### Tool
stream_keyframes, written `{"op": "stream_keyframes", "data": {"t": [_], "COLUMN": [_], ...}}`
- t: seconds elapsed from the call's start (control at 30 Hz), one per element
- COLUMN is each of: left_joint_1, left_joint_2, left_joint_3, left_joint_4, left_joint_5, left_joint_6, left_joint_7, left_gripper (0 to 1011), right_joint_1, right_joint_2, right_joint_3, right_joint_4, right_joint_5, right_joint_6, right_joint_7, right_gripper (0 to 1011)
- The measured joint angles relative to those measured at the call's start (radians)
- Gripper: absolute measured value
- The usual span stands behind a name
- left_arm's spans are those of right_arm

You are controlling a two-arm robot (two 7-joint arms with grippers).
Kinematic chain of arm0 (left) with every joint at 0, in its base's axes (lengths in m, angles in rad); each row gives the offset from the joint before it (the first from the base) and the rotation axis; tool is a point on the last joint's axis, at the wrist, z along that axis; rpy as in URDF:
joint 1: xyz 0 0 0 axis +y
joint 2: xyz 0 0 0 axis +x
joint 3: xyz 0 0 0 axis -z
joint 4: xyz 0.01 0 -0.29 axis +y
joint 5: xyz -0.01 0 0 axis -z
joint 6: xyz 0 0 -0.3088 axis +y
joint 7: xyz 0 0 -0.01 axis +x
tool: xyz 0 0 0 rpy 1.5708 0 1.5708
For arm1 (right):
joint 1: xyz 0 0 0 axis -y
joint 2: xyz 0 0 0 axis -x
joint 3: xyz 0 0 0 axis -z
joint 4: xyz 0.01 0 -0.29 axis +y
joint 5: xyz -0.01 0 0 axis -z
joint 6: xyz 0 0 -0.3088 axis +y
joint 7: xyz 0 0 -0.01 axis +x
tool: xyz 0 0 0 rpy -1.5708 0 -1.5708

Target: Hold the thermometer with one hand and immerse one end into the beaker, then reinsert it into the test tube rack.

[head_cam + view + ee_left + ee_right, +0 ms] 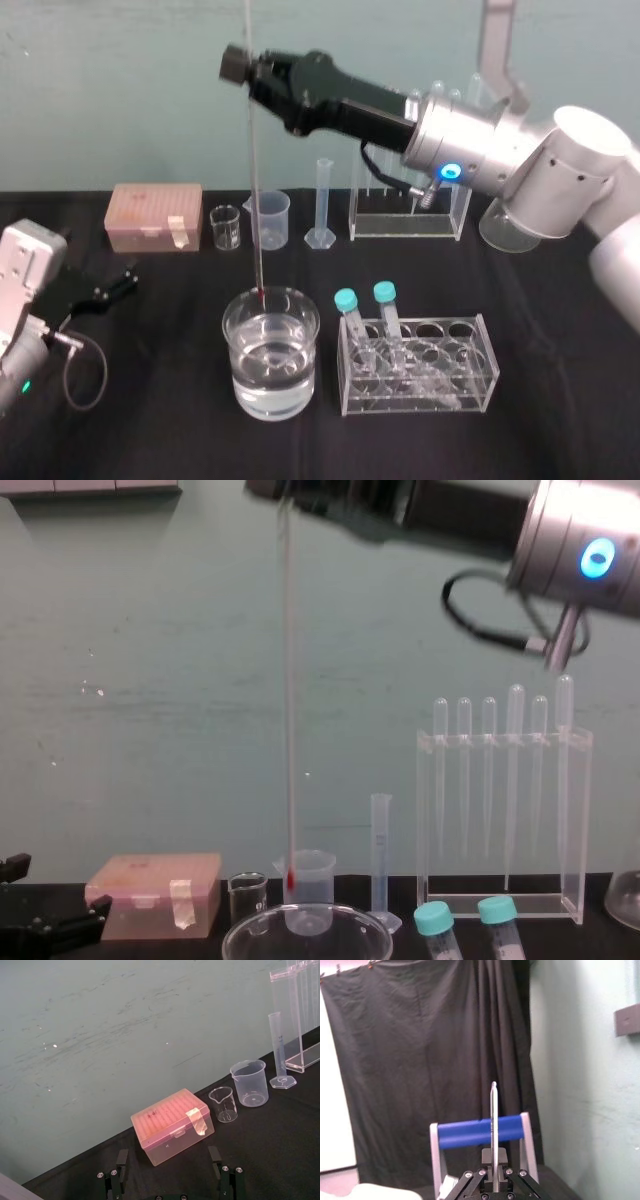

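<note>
Left of the large glass beaker (pixel 300 385), the left gripper (pixel 113 284) sits idle low over the worktop (pixel 160 400), fingers apart. Behind the large beaker stands a smaller one. The thermometer (pixel 256 200) hangs upright, its red tip at the large beaker's far rim and not in the water. High above the large beaker, the right gripper (pixel 252 75) has its fingers clamped on the rod. A good dip likely needs a slow, vertical descent clear of the rims. Behind and right of the large beaker, the test tube rack (pixel 400 230) has open air above it, though a measuring cylinder (pixel 323 205) stands on the way.
</note>
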Motion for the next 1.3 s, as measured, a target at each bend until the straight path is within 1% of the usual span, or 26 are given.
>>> {"op": "stream_keyframes", "data": {"t": [0.07,0.17,0.2,0.33,0.5,0.77,1.3], "left_joint_1": [0.0,0.0,0.0,0.0,0.0,0.0,0.0], "left_joint_2": [0.0,0.0,0.0,0.0,0.0,0.0,0.0], "left_joint_3": [0.0,0.0,0.0,0.0,0.0,0.0,0.0], "left_joint_4": [0.0,0.0,0.0,0.0,0.0,0.0,0.0], "left_joint_5": [0.0,0.0,0.0,0.0,0.0,0.0,0.0], "left_joint_6": [0.0,0.0,0.0,0.0,0.0,0.0,0.0], "left_joint_7": [0.0,0.0,0.0,0.0,0.0,0.0,0.0], "left_gripper": [1008,1008,1008,1008,1008,1008,1008], "right_joint_1": [0.005,0.007,0.007,0.002,-0.016,-0.047,-0.076], "right_joint_2": [-0.014,-0.021,-0.024,-0.028,-0.034,-0.046,-0.057], "right_joint_3": [-0.032,-0.053,-0.064,-0.085,-0.101,-0.101,-0.081], "right_joint_4": [0.05,0.082,0.098,0.13,0.162,0.196,0.21], "right_joint_5": [-0.017,-0.033,-0.044,-0.078,-0.119,-0.144,-0.158], "right_joint_6": [-0.043,-0.077,-0.097,-0.144,-0.186,-0.201,-0.198], "right_joint_7": [0.048,0.079,0.097,0.125,0.136,0.135,0.132], "right_gripper": [57,58,58,57,58,58,58]}}
